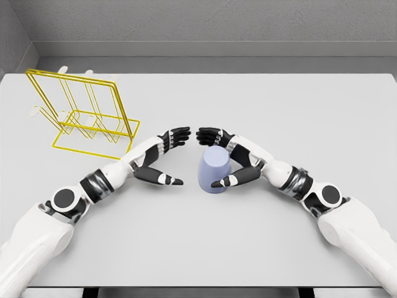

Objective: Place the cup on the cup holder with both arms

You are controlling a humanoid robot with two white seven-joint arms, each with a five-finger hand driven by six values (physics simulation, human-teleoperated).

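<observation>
My right hand (pixel 218 158) is wrapped loosely round the pale lavender plastic cup (pixel 214 169), fingers over its far top edge and thumb low on the near side, though I can't tell if the grip is firm. The cup stands on the grey surface (pixel 248 242), near the middle. My left hand (pixel 162 158) hangs open just beside it, touching nothing. I'd let go with my right hand and draw it back, then carry the cup left with my left hand alone to the yellow wire cup holder (pixel 84 115), well apart.

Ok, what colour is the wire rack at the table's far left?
Yellow: the thin wire cup holder rack shows clearly in the head view.
</observation>
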